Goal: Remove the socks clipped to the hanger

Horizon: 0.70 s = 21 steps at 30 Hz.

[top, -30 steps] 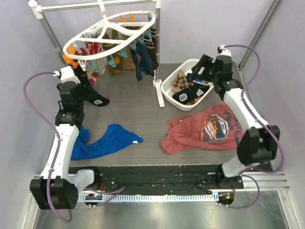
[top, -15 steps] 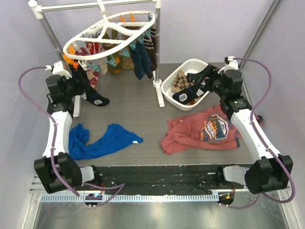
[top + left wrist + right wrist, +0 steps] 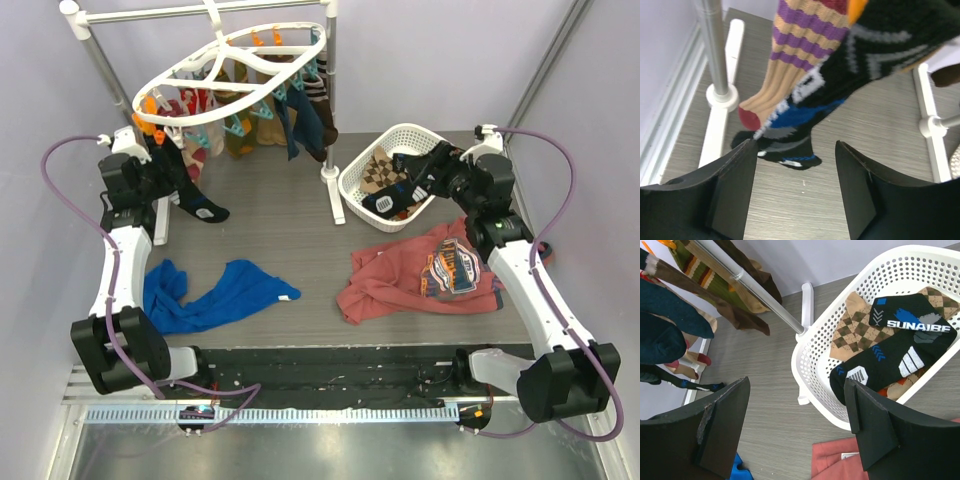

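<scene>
The white oval hanger [image 3: 235,68] hangs from the rail at the back left. Several socks [image 3: 262,128] are clipped under it. A black sock with blue and white marks [image 3: 198,200] hangs down to the table; it also shows in the left wrist view [image 3: 805,120] beside a tan-and-purple striped sock [image 3: 790,55]. My left gripper [image 3: 163,178] [image 3: 794,147] is open and empty, just in front of the black sock. My right gripper [image 3: 432,172] [image 3: 796,385] is open and empty over the right rim of the basket.
A white lattice basket [image 3: 352,190] [image 3: 812,357] holds argyle socks [image 3: 852,327] and a black sock [image 3: 890,357]. A blue shirt [image 3: 215,295] lies front left and a red printed shirt [image 3: 425,272] front right. The metal rail stand's post [image 3: 331,110] rises mid-table.
My left wrist has swung back and to the left, with the gripper now facing the black sock. My right arm has drawn back to the right. The hanging socks sway.
</scene>
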Available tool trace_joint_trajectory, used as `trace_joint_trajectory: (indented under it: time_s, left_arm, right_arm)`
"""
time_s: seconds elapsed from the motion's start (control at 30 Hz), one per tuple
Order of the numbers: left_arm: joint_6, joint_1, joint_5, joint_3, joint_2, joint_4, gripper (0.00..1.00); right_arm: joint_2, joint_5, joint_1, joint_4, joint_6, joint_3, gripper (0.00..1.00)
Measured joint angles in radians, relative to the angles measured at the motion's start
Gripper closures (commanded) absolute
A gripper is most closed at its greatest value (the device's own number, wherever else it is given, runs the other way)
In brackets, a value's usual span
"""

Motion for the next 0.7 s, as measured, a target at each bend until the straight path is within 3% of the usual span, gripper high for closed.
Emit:
trace_joint_trajectory:
  time_s: [0.17,0.27,0.37,0.4,0.5,0.6,0.7]
  left_arm:
    - [0.020,0.000,-0.032,0.012,0.020,0.001,0.30]
    - [0.029,0.000,-0.055,0.025,0.048,0.002,0.34]
    - [0.030,0.000,-0.053,0.035,0.064,-0.002,0.59]
    - [0.025,0.000,-0.050,0.036,0.064,-0.002,0.72]
    - [0.009,0.000,-0.034,0.038,0.061,-0.004,0.88]
    - [-0.010,-0.006,-0.028,0.023,0.028,-0.011,1.00]
    - [-0.029,-0.013,-0.028,-0.006,-0.046,-0.034,1.00]
  right_arm:
    - [-0.019,-0.002,0.003,0.001,0.000,0.000,0.16]
    - [-0.028,-0.005,0.004,0.002,0.000,0.000,0.16]
    - [-0.029,-0.005,0.009,0.002,0.000,0.000,0.16]
    - [-0.029,-0.005,0.010,0.002,0.000,0.000,0.17]
    - [-0.029,-0.005,0.018,0.002,0.000,0.000,0.19]
    - [-0.029,-0.005,0.029,0.001,0.004,0.000,0.21]
    - [-0.028,-0.018,0.050,-0.020,0.008,0.002,0.21]
